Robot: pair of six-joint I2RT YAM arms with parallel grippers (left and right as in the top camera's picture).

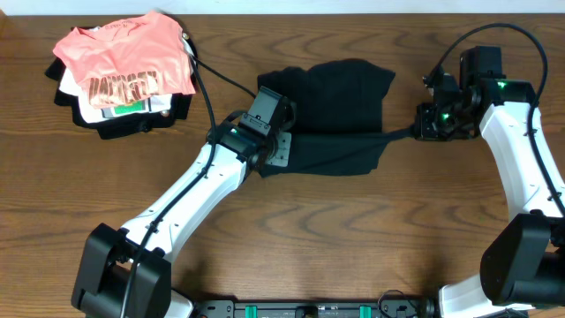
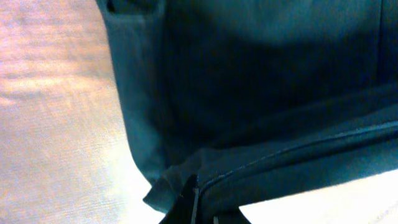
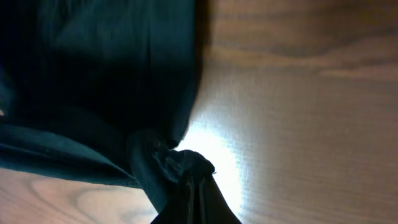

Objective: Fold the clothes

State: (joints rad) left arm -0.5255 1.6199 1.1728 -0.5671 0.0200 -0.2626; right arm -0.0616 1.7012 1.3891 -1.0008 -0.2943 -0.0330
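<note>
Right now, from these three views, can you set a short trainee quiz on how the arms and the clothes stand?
1. True or false: the black garment lies apart from the salmon-pink shirt.
2. What is the right gripper shut on?
A) a pulled-out corner of the black garment
B) the salmon-pink shirt
C) nothing
3. Fill in: in the overhead view, the left gripper pinches the black garment at its lower ____ edge (left or right).

Key: 1 true; 2 A; 3 left.
</note>
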